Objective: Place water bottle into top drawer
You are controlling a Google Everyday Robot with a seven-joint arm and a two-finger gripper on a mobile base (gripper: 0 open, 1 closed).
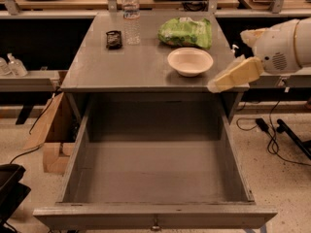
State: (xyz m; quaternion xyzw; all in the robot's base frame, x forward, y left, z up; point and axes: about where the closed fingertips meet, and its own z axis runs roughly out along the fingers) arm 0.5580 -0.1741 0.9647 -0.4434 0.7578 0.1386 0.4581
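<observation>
Hovering the gripper [227, 80], open and empty, off the table's [136, 64] right edge, risking clipping the white bowl [190, 61] or toppling the upright water bottle [130, 16] reaching across.

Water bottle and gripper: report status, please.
Gripper at right front corner of table. Water bottle upright at back. Top drawer open. Bowl and green bag between them.

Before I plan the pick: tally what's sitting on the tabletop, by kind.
Water bottle: 1
White bowl: 1
Green snack bag: 1
Small black object: 1
Total: 4
The gripper hovers by the table's front right corner; the top drawer is open.
</observation>
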